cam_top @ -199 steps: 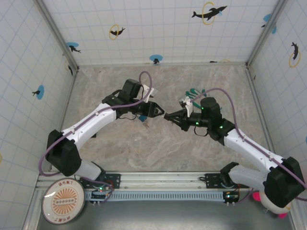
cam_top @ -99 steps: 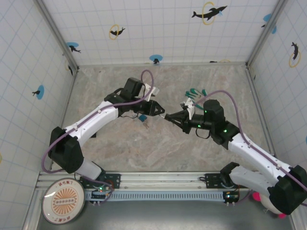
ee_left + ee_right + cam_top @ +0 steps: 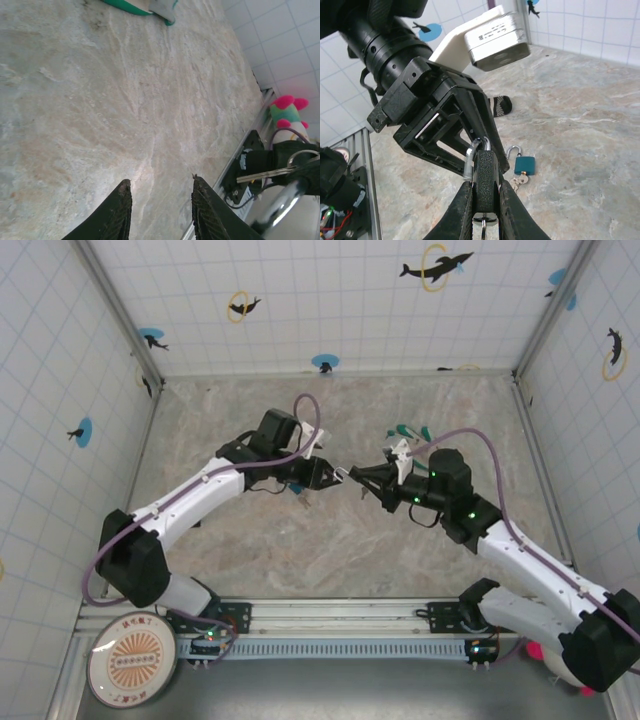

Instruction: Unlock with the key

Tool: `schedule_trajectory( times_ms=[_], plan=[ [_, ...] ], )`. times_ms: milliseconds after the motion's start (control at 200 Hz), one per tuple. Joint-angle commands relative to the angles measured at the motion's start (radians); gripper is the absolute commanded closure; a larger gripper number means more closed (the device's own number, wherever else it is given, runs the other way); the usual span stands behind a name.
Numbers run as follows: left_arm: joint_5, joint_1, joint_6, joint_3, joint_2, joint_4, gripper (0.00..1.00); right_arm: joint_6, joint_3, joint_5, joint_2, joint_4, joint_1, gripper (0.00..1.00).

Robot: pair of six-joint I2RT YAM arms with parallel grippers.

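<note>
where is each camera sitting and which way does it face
top external: above and behind the arm bases, looking down on the table; both arms show, left fingers facing right fingers.
left wrist: on the left arm, looking low across the table; its own fingers stand apart.
right wrist: on the right arm, facing the left arm; its own fingers clamp a dark padlock.
shared: the left fingers, in top external and right wrist.

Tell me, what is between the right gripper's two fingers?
The right gripper clamps a dark padlock with a silver shackle between its fingers; the right wrist view shows it.
</note>
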Motion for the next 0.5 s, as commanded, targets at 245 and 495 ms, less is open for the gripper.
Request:
schedule_trajectory(
  times_ms=[245, 495],
  plan=[
    [-0.336, 0.076, -0.214, -0.127, -0.106, 0.067, 0.57, 0.147, -0.108, 0.104, -0.026, 0.132, -0.053, 1.0],
    [-0.336, 0.077, -0.296, -0.183, -0.266, 0.231, 0.52, 0.371, -0.199, 0.216, 0.17, 0.382, -0.062, 1.0]
  ],
)
